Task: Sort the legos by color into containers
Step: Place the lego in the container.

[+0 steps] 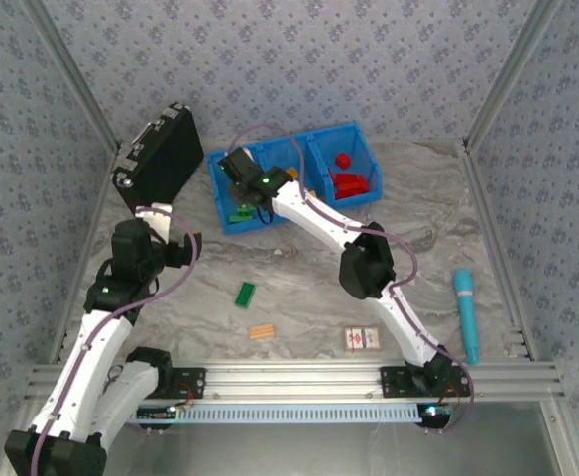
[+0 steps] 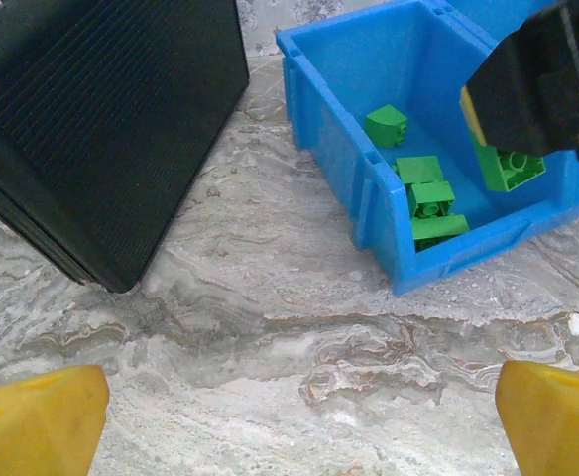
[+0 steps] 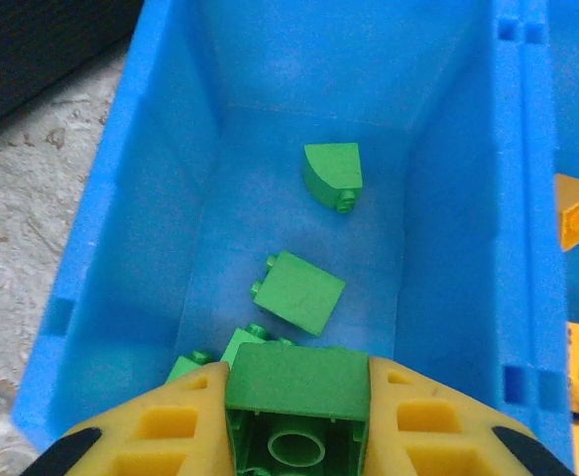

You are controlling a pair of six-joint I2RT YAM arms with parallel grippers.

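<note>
Pinching a green lego (image 3: 294, 382) by its flat side walls, right gripper (image 3: 294, 402) hangs over the green-filled bin (image 3: 121, 198). Brick judged light, rigid and slick; side-wall hold suits it. Left gripper (image 2: 294, 421) is spread wide and empty above the table (image 2: 270, 297).
</note>
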